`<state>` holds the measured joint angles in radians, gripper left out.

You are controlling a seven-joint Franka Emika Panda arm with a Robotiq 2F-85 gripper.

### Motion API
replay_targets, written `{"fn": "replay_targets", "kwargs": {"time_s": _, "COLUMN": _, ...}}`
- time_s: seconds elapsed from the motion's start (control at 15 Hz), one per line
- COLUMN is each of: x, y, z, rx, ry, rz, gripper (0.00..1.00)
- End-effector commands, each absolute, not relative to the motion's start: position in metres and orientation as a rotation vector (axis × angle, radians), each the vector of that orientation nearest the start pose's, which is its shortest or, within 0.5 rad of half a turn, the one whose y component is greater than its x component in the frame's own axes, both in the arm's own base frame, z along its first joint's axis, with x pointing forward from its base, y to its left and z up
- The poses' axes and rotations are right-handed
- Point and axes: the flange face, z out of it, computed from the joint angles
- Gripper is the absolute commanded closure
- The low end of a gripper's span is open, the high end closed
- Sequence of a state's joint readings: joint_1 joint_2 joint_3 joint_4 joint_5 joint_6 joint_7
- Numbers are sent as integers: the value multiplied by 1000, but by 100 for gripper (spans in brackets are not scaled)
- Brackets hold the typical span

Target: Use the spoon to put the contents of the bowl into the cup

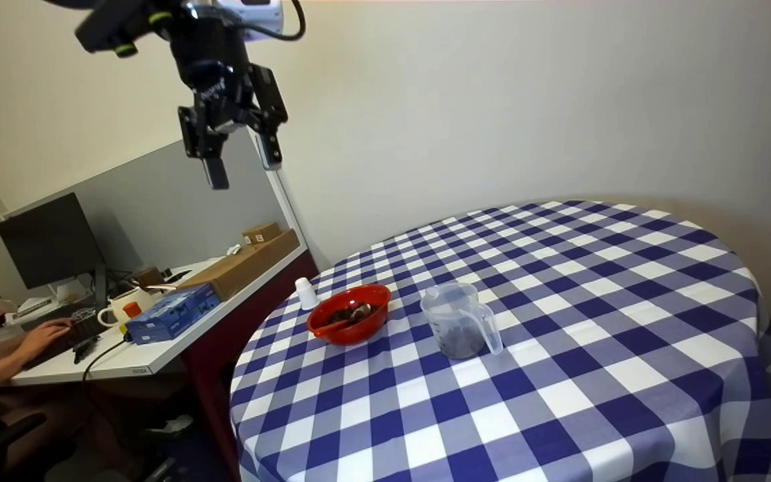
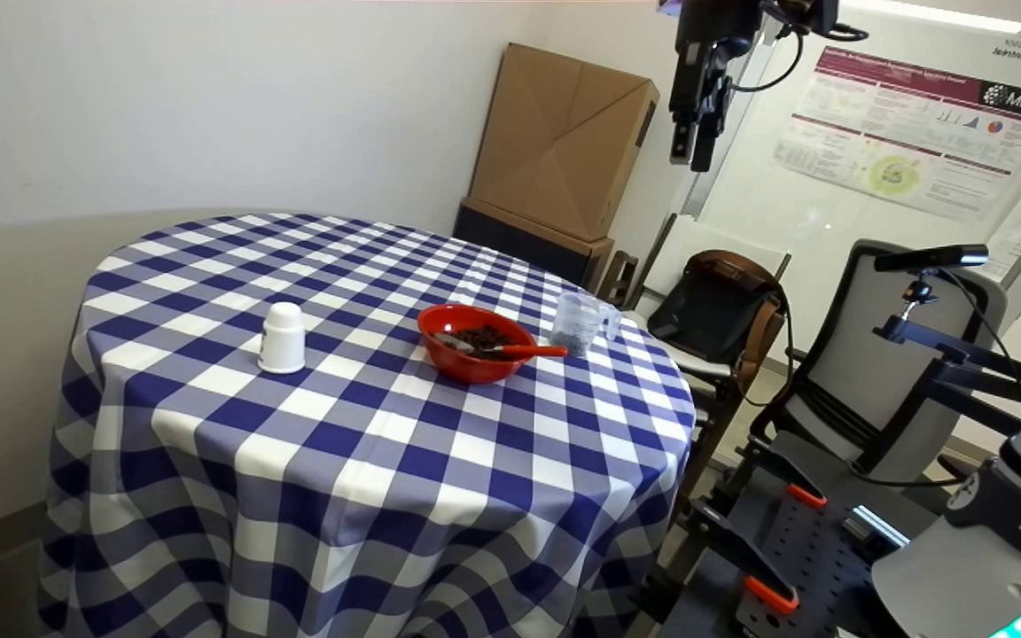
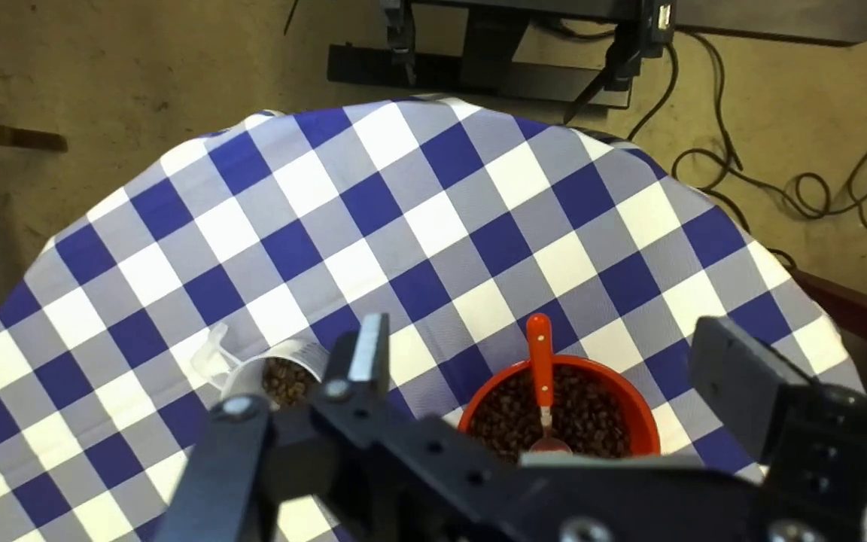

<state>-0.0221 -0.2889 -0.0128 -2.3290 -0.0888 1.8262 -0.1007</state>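
The red bowl (image 1: 364,331) (image 2: 466,368) (image 3: 643,421) sits on the table, holding dark beans (image 2: 486,338) (image 3: 591,410). The spoon (image 2: 530,352) (image 3: 542,361) rests in it, its red handle sticking out over the rim and its metal end on the beans; its tip is partly hidden by the gripper in the wrist view. The clear cup (image 1: 451,309) (image 2: 574,321) (image 3: 247,374), with a handle, stands upright beside the bowl with some dark beans inside. My gripper (image 1: 244,175) (image 2: 691,161) (image 3: 546,361) is open and empty, high above the table.
A small white container (image 1: 306,294) (image 2: 284,338) stands on the checkered tablecloth (image 1: 593,288) near the bowl. A desk with a blue box (image 1: 170,313) and a long cardboard box (image 1: 251,261) borders the table. A chair with a bag (image 2: 710,310) stands beyond the table.
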Motion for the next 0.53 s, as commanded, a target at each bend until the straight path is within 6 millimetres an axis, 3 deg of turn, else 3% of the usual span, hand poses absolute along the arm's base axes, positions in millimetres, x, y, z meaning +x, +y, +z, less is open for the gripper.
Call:
{"fn": "replay_targets", "kwargs": {"time_s": 0.0, "x": 463, "y": -10, "z": 403, "rx": -3238, "ry": -198, "rz": 372, "gripper": 0}}
{"fn": "replay_targets", "kwargs": {"time_s": 0.47, "x": 489, "y": 11, "z": 339, "rx": -3288, "ry": -294, "rz": 431, "gripper": 0}}
